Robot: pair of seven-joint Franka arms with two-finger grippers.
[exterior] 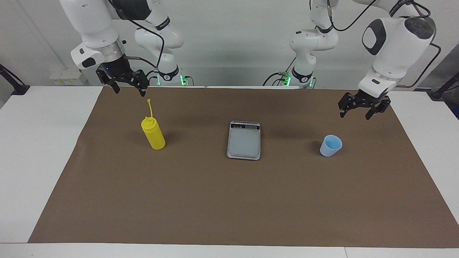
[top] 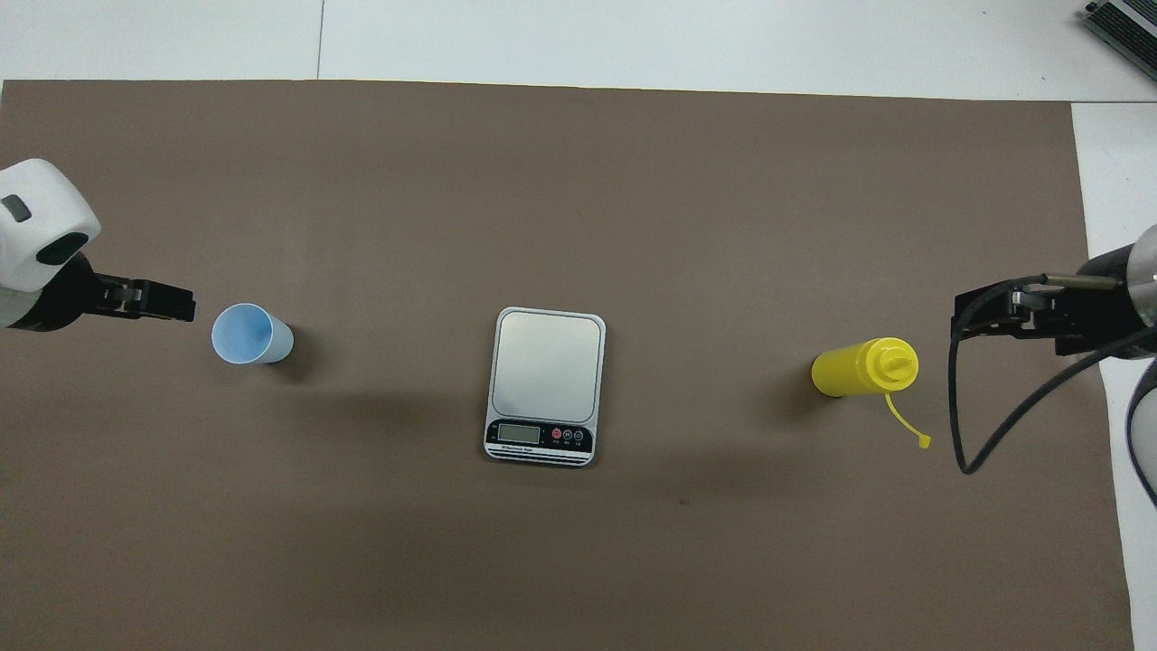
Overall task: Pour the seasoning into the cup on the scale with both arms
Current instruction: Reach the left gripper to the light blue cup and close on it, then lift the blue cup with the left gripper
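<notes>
We observe a small flat rectangular scale (exterior: pixel 244 140) with a silver-grey platform and a dark display strip resting near the middle of the brown paper mat (exterior: pixel 229 200) that covers the white table (exterior: pixel 43 150); the display strip lies on the edge nearer to the robots. The bright yellow cylindrical plastic squeeze bottle of seasoning (exterior: pixel 153 133) stands upright toward the right arm's end of the table, well apart from the scale, its thin tethered cap strap rising above the nozzle. The small light-blue tapered plastic cup (exterior: pixel 330 145) stands upright and empty toward the left arm's end, also well apart from the scale. We find the right gripper (exterior: pixel 128 87) raised in the air over the mat's edge near the bottle, jaws spread, holding nothing. The left gripper (exterior: pixel 354 109) hangs in the air over the mat close to the cup, not touching it, jaws likewise spread and empty.
</notes>
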